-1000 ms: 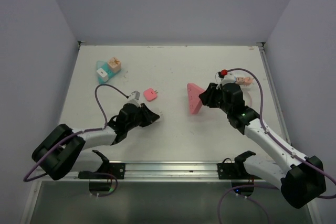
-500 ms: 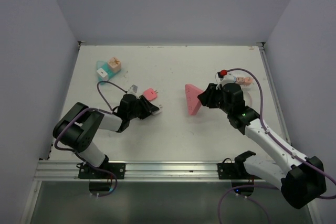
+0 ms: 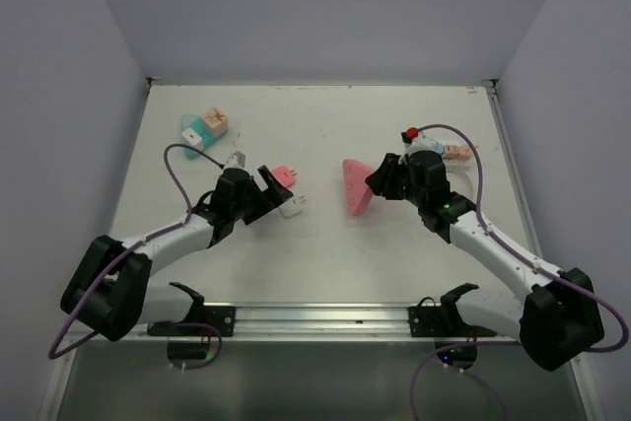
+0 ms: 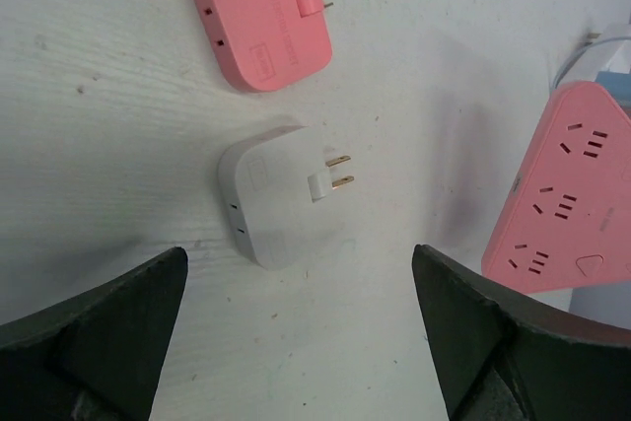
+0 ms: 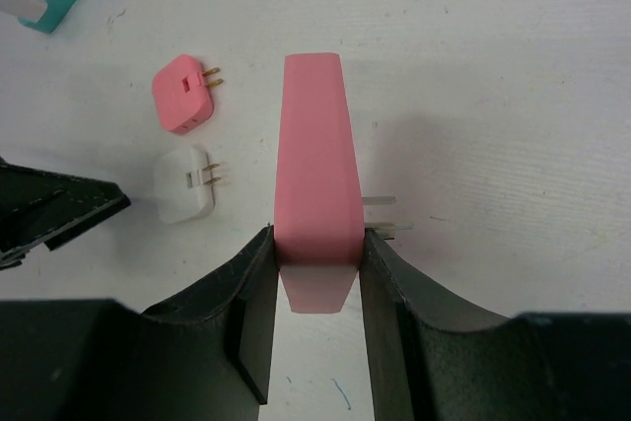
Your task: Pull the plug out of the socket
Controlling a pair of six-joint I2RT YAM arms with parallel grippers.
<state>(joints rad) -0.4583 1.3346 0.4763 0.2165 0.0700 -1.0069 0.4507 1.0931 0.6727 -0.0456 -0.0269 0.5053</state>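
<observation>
The pink triangular socket (image 3: 355,187) is held above the table right of centre, with my right gripper (image 3: 380,182) shut on its near end (image 5: 314,165). In the right wrist view both fingers (image 5: 251,293) press its flat sides. The white plug (image 4: 271,199) lies loose on the table with its two prongs bare, pointing toward the socket (image 4: 567,194). My left gripper (image 4: 296,273) is open wide just behind the plug, nothing between its fingers. From above, the white plug (image 3: 290,206) sits just off the left gripper (image 3: 271,194).
A pink plug (image 3: 284,176) lies just beyond the white one, also unplugged (image 4: 258,12). Teal and orange blocks (image 3: 202,128) stand at the back left. Small coloured pieces (image 3: 455,152) lie behind the right arm. Walls close the table on three sides.
My left gripper has gone from shut to wide open and let go of the white plug, which now rests on the table beside the pink one. The right gripper still holds the socket.
</observation>
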